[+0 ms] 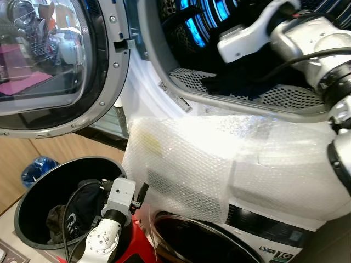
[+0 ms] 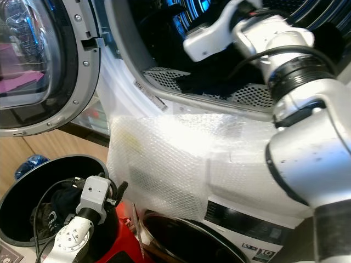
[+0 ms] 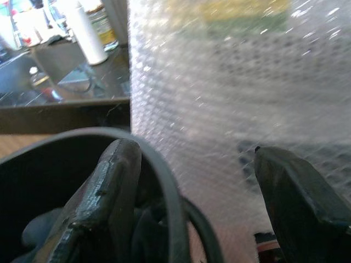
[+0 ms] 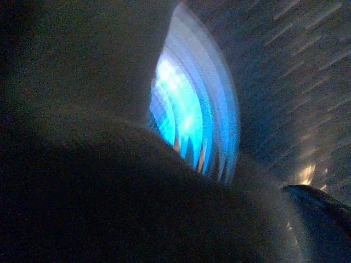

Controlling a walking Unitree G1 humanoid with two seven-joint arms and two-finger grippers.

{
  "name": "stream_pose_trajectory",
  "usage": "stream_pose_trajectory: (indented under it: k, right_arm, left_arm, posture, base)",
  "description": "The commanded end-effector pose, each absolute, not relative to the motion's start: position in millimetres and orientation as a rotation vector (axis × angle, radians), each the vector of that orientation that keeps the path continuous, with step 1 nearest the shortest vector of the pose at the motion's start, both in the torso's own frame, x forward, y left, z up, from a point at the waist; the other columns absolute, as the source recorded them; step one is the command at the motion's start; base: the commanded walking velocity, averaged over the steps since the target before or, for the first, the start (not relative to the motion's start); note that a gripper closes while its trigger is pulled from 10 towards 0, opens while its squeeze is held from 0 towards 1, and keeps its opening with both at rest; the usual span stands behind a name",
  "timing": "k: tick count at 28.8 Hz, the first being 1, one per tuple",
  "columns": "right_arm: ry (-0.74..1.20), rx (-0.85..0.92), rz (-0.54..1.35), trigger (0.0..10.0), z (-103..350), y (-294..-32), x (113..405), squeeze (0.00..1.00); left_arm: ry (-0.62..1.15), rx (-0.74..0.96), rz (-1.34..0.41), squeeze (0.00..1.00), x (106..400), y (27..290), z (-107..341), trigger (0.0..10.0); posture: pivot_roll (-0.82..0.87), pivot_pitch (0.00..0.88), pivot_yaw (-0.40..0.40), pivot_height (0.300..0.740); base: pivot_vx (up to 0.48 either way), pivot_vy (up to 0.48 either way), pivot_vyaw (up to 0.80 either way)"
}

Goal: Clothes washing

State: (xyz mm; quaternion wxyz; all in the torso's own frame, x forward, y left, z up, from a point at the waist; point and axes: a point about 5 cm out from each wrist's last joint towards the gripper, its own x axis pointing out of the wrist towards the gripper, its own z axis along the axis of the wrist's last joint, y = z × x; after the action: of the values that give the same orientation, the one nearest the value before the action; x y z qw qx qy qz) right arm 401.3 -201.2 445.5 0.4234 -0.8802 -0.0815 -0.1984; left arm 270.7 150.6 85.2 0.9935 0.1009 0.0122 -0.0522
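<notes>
A: Two arms at work. Far left first: washer door [image 1: 49, 60] swung open, glass facing out. Below it, the dark round laundry basket [image 1: 33, 186] on the floor with dark clothes [image 1: 82, 205] inside.

B: Left gripper?

A: Left gripper [image 3: 192, 186] sits at the basket's rim, on the side nearest the machine. Wrist view shows its two black fingers [image 3: 109, 192] spread wide with nothing between them, one finger over the basket's rim, the other in front of the bubble wrap [image 1: 219, 164]. Dark clothes lie just below and behind it, inside the basket, no contact visible.

B: Middle?

A: Bubble wrap draped over the machine front below the drum opening, hanging down to the lower unit's round door [image 1: 203, 241]. Red thing [image 1: 134, 241] beside the left arm, can't tell what.

B: Right side?

A: Right arm [image 2: 307, 109] reaches up into the drum [image 1: 192, 27], blue light glowing inside. A dark garment [image 1: 230, 82] lies on the perforated drum floor just under the wrist. Right gripper [image 4: 321, 213] is deep in the drum; wrist view is dark, one fingertip edge shows, a dark mass fills the foreground. Cannot tell if it's open or holding anything.
</notes>
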Motion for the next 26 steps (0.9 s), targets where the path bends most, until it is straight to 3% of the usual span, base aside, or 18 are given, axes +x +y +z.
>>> stream_pose_trajectory:
  k: [1,10,16,19,26]
  right_arm:
    - [-0.084,-2.194,-0.547,10.0,445.9,-219.9,398.1,0.00]
    - [0.152,-2.123,-0.530,10.0,431.6,-252.9,394.7,0.00]
    - [0.064,-1.907,-0.303,10.0,410.2,-230.1,407.1,0.00]
    - [-0.009,-2.107,-0.179,10.0,403.9,-215.4,410.4,0.00]
    - [-0.012,-2.162,-0.140,10.0,413.3,-215.9,406.5,0.00]
  left_arm:
    - [0.009,0.211,-0.085,0.00,269.4,152.8,88.0,10.0]
    - [0.018,0.215,-0.102,0.00,272.2,150.0,87.1,10.0]
    - [0.028,0.217,-0.114,0.00,271.9,149.4,85.5,10.0]
    - [0.026,0.214,-0.118,0.00,272.5,148.2,86.0,10.0]
    - [0.030,0.210,-0.117,0.00,271.8,147.8,85.1,10.0]
  posture:
    - [0.02,0.000,0.007,0.740]
    - [0.00,0.000,0.023,0.740]
    - [-0.02,0.000,0.038,0.740]
    - [-0.02,0.000,0.038,0.740]
    - [-0.04,0.000,0.041,0.740]
  base:
    - [0.000,0.000,0.00]
    - [0.000,0.000,0.00]
    - [0.000,0.000,0.00]
    - [0.000,0.000,0.00]
    - [0.000,0.000,0.00]
